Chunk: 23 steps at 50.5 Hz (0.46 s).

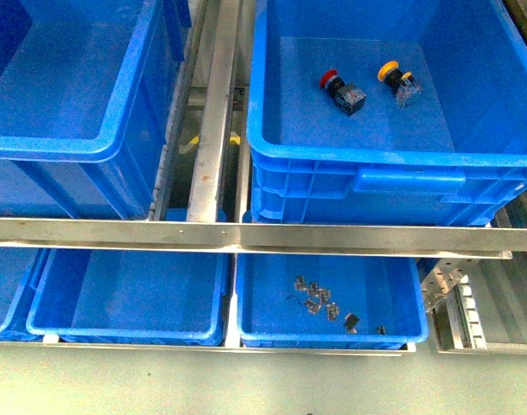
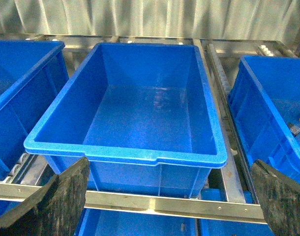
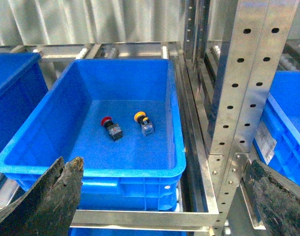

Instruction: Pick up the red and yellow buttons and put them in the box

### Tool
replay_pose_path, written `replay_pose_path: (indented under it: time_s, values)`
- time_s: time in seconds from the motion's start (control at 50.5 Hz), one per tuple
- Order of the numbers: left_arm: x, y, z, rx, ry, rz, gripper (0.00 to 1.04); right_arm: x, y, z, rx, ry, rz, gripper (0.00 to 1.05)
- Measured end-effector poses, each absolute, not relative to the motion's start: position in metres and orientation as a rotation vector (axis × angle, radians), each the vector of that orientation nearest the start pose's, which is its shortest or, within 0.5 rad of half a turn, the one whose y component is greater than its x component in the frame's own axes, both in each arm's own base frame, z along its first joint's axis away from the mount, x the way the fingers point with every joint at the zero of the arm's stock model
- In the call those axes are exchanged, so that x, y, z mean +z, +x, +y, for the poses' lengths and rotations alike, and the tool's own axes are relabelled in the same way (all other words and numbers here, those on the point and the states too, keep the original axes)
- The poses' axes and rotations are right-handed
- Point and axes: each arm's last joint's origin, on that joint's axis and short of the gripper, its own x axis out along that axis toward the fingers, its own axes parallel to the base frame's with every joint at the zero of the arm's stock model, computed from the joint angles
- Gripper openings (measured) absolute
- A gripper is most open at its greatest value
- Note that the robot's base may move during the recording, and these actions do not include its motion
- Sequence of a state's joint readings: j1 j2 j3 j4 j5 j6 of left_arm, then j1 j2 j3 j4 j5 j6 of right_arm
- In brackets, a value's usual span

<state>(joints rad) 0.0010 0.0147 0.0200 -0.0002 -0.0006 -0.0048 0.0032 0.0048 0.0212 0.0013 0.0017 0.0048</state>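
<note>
The right gripper [image 3: 155, 196] hangs spread and empty — both fingers wide at the frame edges. Ahead and below it, inside the crate [image 3: 91, 172], lie the red button [image 3: 110, 128] and yellow button [image 3: 143, 123], side by side, apart, tipped over. The left gripper [image 2: 167, 196] is likewise spread over an empty box [image 2: 125, 156]. The buttons look light, rigid; their domed caps seem slippery — the squarer body likely gives better purchase.

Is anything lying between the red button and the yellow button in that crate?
Nothing. In the front view, bare blue floor separates the red button from the yellow button inside the crate. The right wrist view shows the same empty gap.
</note>
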Motion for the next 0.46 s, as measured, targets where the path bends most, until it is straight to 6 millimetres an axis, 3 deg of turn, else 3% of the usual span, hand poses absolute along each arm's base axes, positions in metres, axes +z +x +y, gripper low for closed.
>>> replay_pose_path:
  time_s: [0.456]
  values:
    - [0.1692,0.0974,0.0001,0.002,-0.005,-0.005,0.97,0.1705,0.0967,0.0003,0.002,0.005,-0.018,0.99]
